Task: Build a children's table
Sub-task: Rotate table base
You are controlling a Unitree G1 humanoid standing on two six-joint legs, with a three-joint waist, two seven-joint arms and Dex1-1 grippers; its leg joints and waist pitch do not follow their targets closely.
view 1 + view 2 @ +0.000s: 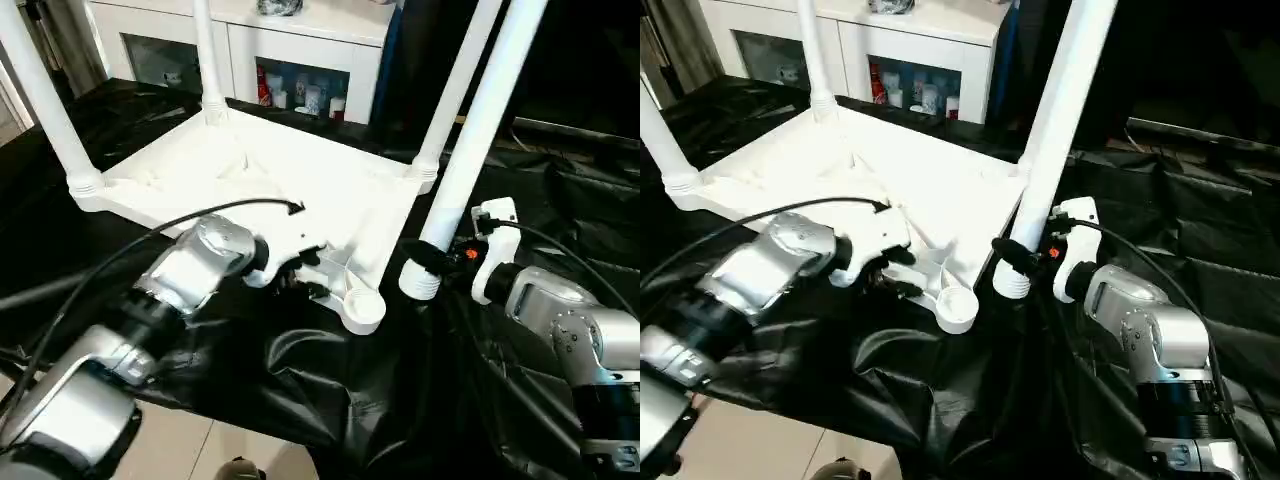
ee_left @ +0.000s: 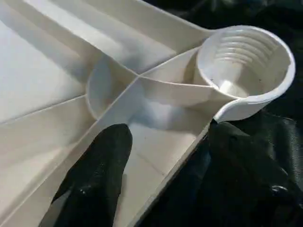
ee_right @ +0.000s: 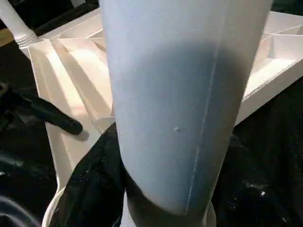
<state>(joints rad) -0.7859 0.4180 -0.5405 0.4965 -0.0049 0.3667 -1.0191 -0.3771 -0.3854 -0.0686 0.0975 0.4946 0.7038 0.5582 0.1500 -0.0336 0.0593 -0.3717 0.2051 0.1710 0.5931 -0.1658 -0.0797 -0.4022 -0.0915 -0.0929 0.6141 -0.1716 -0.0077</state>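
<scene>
The white tabletop (image 1: 260,170) lies upside down on the black cloth, ribs facing up. Three white legs stand in its corner sockets: at the left (image 1: 45,95), at the back (image 1: 205,60) and at the right rear (image 1: 455,90). The near corner socket (image 2: 244,61) is empty. My left gripper (image 1: 300,275) is open astride the tabletop's rim beside that socket, one finger (image 2: 99,179) inside and the other outside. My right gripper (image 1: 430,262) is shut on the fourth leg (image 1: 480,150). That leg leans, with its threaded lower end just to the right of the empty socket (image 1: 362,308).
The black-draped work table (image 1: 300,390) ends close in front of me, with pale floor (image 1: 200,440) below its edge. A white cabinet (image 1: 300,60) with glass doors stands behind the table. Black cables run over both forearms.
</scene>
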